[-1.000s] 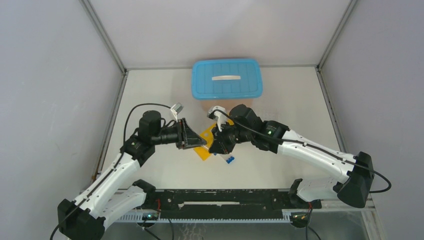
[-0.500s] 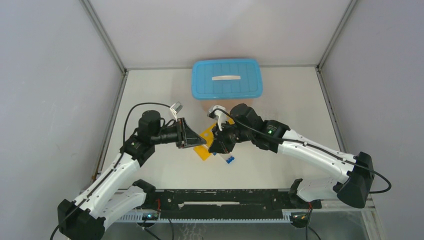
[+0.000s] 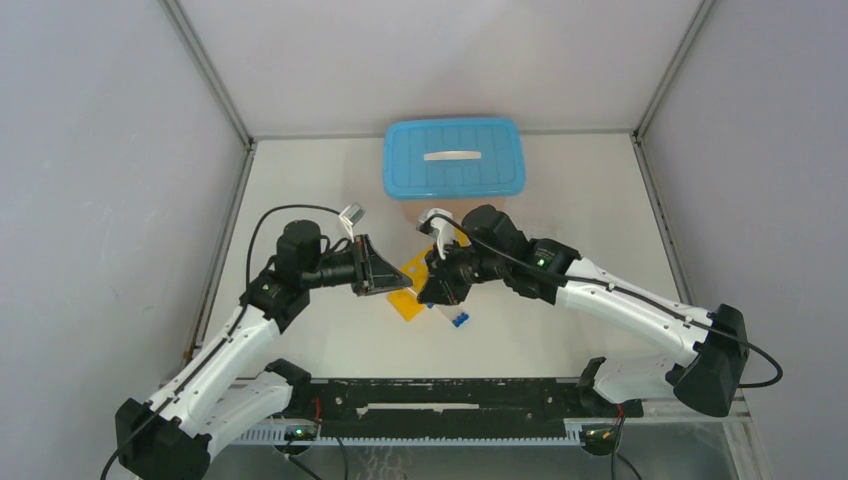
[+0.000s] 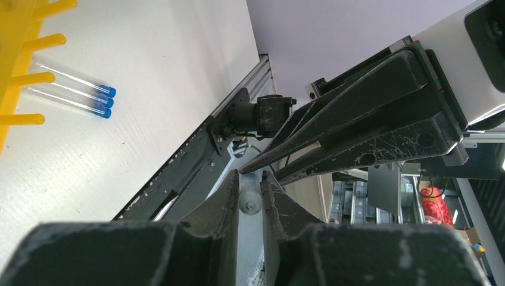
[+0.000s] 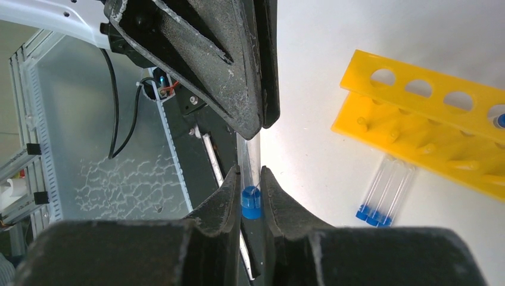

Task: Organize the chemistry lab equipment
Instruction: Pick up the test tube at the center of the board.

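The right gripper (image 5: 251,179) is clamped on a tube (image 5: 251,199) at its blue cap, and the left gripper (image 4: 249,179) pinches its clear end. From above, the arms hide part of this tube. The rack (image 5: 417,128) nearby is cut off at the frame edge. Three loose tubes (image 5: 384,193) lie beside it.

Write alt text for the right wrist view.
The right end effector grips a clear tube by its blue cap, while the left end effector above is closed on its other end. To the right, a yellow rack with round holes sits on the white table, three more blue-capped tubes beside it.
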Available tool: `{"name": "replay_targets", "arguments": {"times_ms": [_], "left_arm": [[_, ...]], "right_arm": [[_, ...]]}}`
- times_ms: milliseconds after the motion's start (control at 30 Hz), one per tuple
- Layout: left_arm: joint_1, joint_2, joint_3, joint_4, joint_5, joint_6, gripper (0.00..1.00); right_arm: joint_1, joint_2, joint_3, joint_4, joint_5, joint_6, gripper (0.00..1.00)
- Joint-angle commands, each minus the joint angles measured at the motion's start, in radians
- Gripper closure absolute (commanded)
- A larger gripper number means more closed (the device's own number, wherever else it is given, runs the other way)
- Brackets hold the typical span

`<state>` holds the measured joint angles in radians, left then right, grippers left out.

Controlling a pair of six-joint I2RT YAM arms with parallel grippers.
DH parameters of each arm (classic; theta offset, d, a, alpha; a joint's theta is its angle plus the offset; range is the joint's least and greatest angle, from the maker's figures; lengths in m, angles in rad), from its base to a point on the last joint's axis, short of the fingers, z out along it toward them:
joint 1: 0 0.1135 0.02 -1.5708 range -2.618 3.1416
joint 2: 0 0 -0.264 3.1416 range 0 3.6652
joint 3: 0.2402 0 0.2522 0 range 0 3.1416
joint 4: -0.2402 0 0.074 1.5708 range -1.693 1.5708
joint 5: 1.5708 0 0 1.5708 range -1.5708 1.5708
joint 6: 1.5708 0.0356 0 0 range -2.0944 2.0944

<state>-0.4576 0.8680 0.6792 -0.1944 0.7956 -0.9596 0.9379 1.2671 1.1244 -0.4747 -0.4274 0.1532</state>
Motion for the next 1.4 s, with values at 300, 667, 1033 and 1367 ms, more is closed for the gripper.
{"name": "replay_targets", "arguments": {"times_ms": [300, 667, 1033, 1367], "left_arm": [[0.002, 0.018, 0.023, 0.064, 0.005, 0.003, 0.87], [0.003, 0.057, 0.048, 0.08, -0.018, -0.018, 0.87], [0.005, 0.133, 0.082, 0.218, -0.109, -0.174, 0.88], [0.011, 0.206, 0.043, 0.56, -0.18, -0.485, 0.89]], "right_arm": [[-0.036, -0.029, 0.015, 0.036, 0.004, -0.034, 0.69], [-0.077, -0.053, 0.013, 0.037, -0.001, -0.039, 0.6], [-0.142, -0.15, -0.088, 0.186, -0.012, 0.031, 0.54], [-0.166, -0.272, -0.25, 0.399, 0.107, 0.127, 0.53]]}}
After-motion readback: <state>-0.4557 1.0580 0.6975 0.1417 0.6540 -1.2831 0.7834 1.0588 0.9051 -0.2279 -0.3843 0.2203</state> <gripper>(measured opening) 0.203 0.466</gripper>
